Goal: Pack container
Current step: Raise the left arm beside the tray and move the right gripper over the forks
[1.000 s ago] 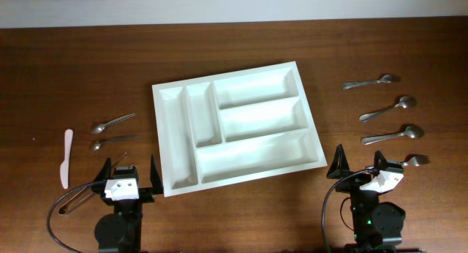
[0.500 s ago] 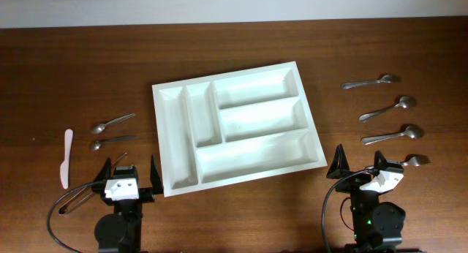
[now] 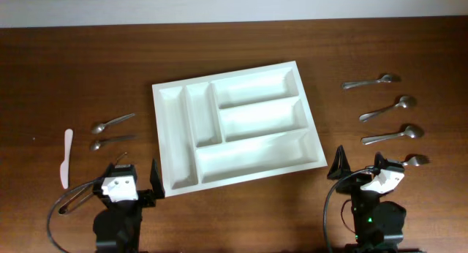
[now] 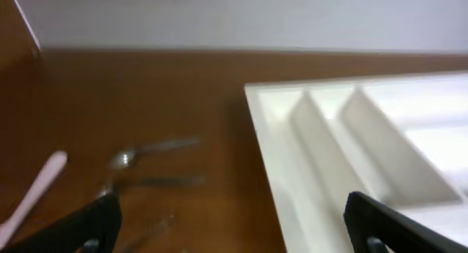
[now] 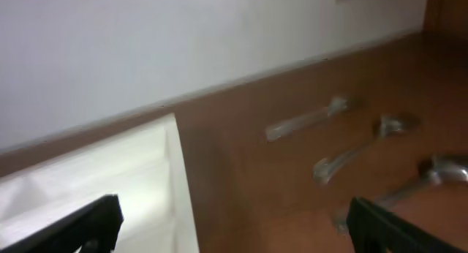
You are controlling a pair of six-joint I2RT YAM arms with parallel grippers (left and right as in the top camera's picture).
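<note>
You are seeing the tray [image 3: 248, 121] lying mid-surface [image 3: 73, 63]. Your left gripper [image 3: 131, 172] is gaping wide, holding nothing, just off the tray's near left corner. Your right gripper [image 3: 359, 164] is gaping equally wide, off the near right corner. Four pieces of cutlery are lying right of the tray, two spoons [image 3: 112, 123] and a white knife [image 3: 66, 158] left.

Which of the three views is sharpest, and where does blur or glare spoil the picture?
Overhead is sharpest and evenly lit, with the container and the right-side spoons crisp. Left wrist is soft, with the left-side spoons smeared and the container's dividers fuzzy. Right wrist is blurriest, and the right-side spoons are only hazy streaks there. No harsh glare shows in any view.
</note>
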